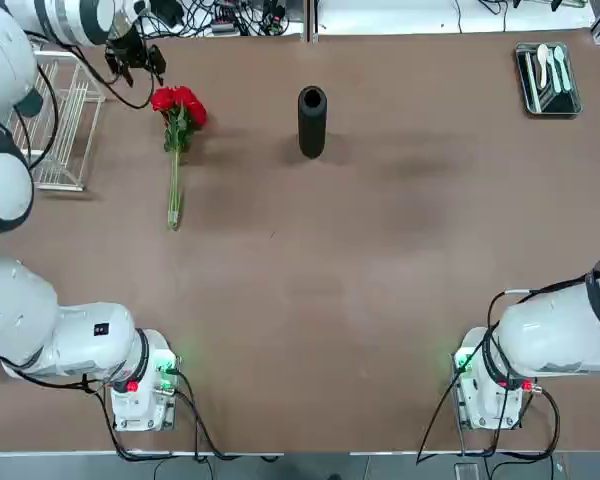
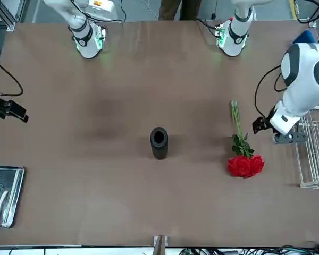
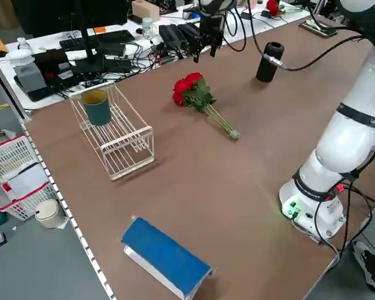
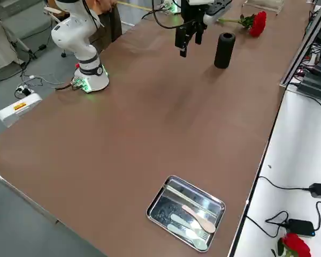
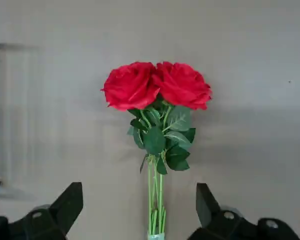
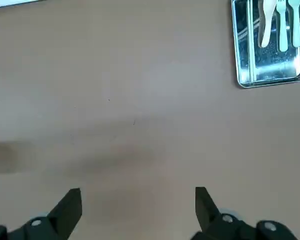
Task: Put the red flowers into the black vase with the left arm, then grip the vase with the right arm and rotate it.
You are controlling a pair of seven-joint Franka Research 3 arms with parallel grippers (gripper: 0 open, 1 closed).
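Stems of the red flowers (image 1: 177,130) run toward the robot, blooms nearest the left gripper (image 1: 135,58) (wide open, empty). Black vase (image 1: 312,121) stands well apart.

red flowers (image 1: 178,104): red, green stems | black vase (image 1: 312,122): matte black, seemingly plain
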